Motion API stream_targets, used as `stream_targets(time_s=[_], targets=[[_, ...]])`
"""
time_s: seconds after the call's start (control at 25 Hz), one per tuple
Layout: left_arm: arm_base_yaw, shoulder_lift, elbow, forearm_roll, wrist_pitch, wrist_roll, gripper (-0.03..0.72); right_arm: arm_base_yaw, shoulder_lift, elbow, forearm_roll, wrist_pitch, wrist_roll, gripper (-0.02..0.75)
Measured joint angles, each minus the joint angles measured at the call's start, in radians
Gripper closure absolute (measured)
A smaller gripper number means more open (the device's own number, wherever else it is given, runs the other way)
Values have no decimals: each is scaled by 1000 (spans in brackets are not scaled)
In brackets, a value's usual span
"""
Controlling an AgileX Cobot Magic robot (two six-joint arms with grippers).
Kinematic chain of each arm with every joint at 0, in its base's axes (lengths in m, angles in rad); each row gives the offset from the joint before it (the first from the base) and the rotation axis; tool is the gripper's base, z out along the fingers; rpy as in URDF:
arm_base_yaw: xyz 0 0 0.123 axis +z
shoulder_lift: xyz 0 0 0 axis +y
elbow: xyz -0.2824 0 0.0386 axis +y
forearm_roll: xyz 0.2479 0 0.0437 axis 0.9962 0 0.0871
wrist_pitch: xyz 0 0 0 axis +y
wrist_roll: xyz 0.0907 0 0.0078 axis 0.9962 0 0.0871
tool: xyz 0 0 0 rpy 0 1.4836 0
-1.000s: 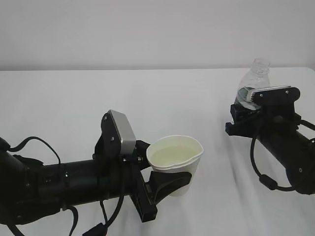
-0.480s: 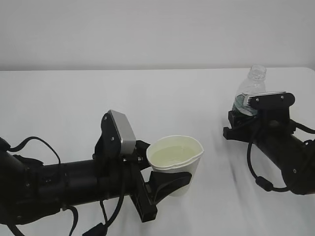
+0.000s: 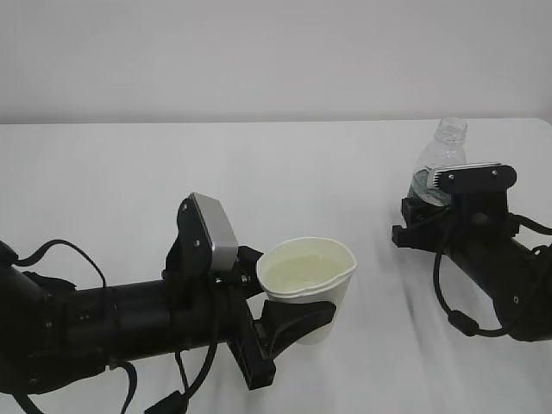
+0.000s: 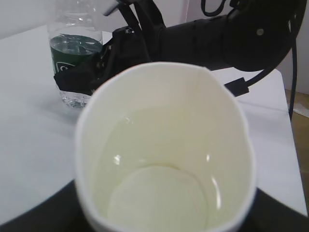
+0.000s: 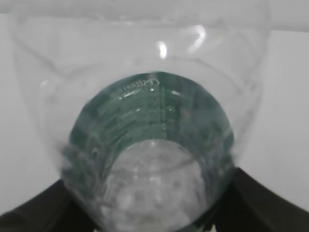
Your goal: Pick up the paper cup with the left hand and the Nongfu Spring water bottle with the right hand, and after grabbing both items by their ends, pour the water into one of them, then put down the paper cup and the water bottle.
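Observation:
My left gripper [image 3: 300, 315] is shut on the lower part of the white paper cup [image 3: 307, 280], which it holds upright at the front centre. Clear water [image 4: 159, 159] fills the cup partway. In the left wrist view the cup [image 4: 164, 87] takes up most of the frame over my gripper [image 4: 164, 224]. At the right, my right gripper [image 3: 429, 205] is shut on the base end of the Nongfu Spring water bottle [image 3: 443, 148]. The bottle stands upright and uncapped, with its base at or just above the table. Its green label [image 5: 149, 111] shows in the right wrist view above my gripper [image 5: 149, 215].
A white table [image 3: 259, 172] spreads under both arms, with a pale wall behind. The right arm's black body and cables [image 4: 227, 34] lie behind the cup in the left wrist view. Left arm cables [image 3: 60, 259] trail at the front left.
My right gripper has come down and slightly left with the bottle, which has gone from a slight tilt to upright. The left arm and the cup have not moved.

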Motion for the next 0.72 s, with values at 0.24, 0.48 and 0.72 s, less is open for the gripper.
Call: stream_targets(time_s=[0.24,0.48,0.72], targets=[[0,0,0,-6,0,0,266,0,0,0,2,0,0,260],[0,0,0,-7,0,0,266,0,0,0,2,2,0,209],[0,0,0,-7,0,0,266,0,0,-2,2,0,0,162]])
